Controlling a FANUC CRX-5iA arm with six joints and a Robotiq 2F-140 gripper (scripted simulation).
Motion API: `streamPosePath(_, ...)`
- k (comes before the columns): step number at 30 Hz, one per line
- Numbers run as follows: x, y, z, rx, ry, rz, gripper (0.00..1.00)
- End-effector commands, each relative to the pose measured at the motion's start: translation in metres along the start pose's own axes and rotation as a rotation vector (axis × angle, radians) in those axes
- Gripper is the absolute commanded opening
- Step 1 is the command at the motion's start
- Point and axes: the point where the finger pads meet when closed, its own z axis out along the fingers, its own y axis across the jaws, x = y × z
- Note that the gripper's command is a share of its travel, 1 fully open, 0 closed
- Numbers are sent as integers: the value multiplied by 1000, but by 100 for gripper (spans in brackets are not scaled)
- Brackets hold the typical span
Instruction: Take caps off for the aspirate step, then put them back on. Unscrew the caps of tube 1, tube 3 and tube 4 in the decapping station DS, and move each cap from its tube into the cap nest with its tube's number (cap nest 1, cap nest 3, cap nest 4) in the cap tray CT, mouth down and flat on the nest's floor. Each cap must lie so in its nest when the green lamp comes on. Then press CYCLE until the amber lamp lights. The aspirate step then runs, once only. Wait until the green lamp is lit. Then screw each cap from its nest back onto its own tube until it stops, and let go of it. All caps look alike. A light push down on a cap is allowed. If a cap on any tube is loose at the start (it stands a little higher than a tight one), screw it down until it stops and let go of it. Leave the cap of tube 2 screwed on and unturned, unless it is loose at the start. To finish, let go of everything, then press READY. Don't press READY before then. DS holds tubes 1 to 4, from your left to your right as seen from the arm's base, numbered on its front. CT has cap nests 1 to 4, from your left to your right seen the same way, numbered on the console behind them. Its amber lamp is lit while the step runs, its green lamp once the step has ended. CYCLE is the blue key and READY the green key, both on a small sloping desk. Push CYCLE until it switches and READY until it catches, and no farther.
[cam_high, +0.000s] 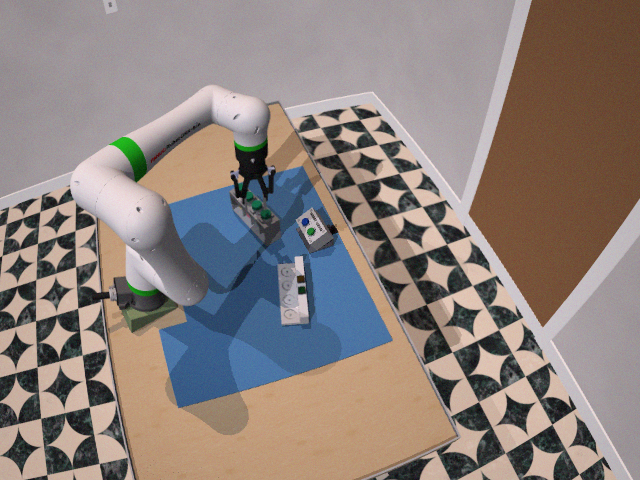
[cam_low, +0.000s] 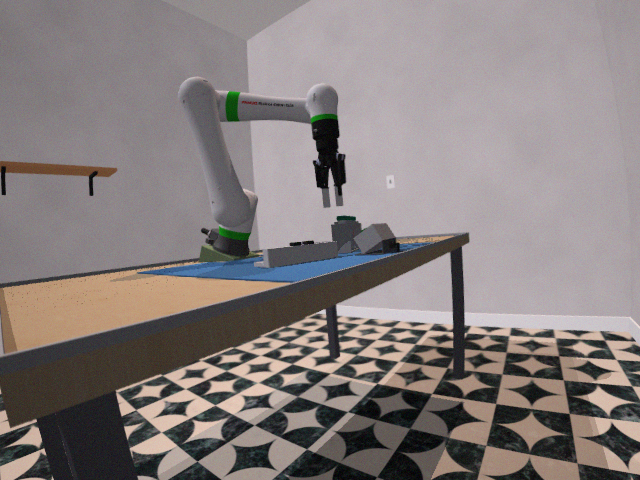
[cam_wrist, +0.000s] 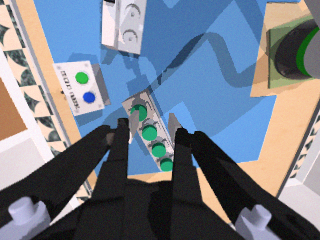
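Note:
The grey decapping station (cam_high: 268, 230) (cam_low: 345, 235) (cam_wrist: 131, 103) stands on the blue mat (cam_high: 330, 330) with green caps on its tubes; three caps (cam_high: 249, 196) (cam_high: 256, 205) (cam_high: 265, 213) show in the top view. All the caps (cam_wrist: 139, 112) (cam_wrist: 149, 133) (cam_wrist: 158, 149) (cam_wrist: 166, 164) show in the wrist view. My gripper (cam_high: 253, 194) (cam_low: 332, 202) (cam_wrist: 153, 118) hangs above the station, fingers partly open and empty, well clear of the caps. The white cap tray (cam_high: 305, 310) (cam_low: 299, 253) (cam_wrist: 111, 27) holds no caps in its nests. Its lamps look dark.
The sloping desk (cam_high: 321, 238) (cam_low: 374, 237) (cam_wrist: 65, 85) stands beside the station, with the blue CYCLE key (cam_high: 305, 221) (cam_wrist: 89, 97) and the green READY key (cam_high: 310, 231) (cam_wrist: 81, 78). The arm's base (cam_high: 149, 310) is at the mat's left edge.

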Motion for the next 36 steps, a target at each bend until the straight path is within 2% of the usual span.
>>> streamPosePath(1, -31, 9, 2, 34, 48, 27, 35)
streamPosePath(3, -31, 9, 2, 34, 48, 27, 35)
streamPosePath(6, -54, 17, 3, 34, 48, 27, 35)
streamPosePath(18, -118, 37, 7, 34, 48, 27, 35)
streamPosePath(20, -118, 37, 7, 34, 48, 27, 35)
streamPosePath(23, -142, 45, 9, 34, 48, 27, 35)
streamPosePath(31, -142, 45, 9, 34, 48, 27, 35)
streamPosePath(36, -141, 44, 21, 34, 48, 27, 35)
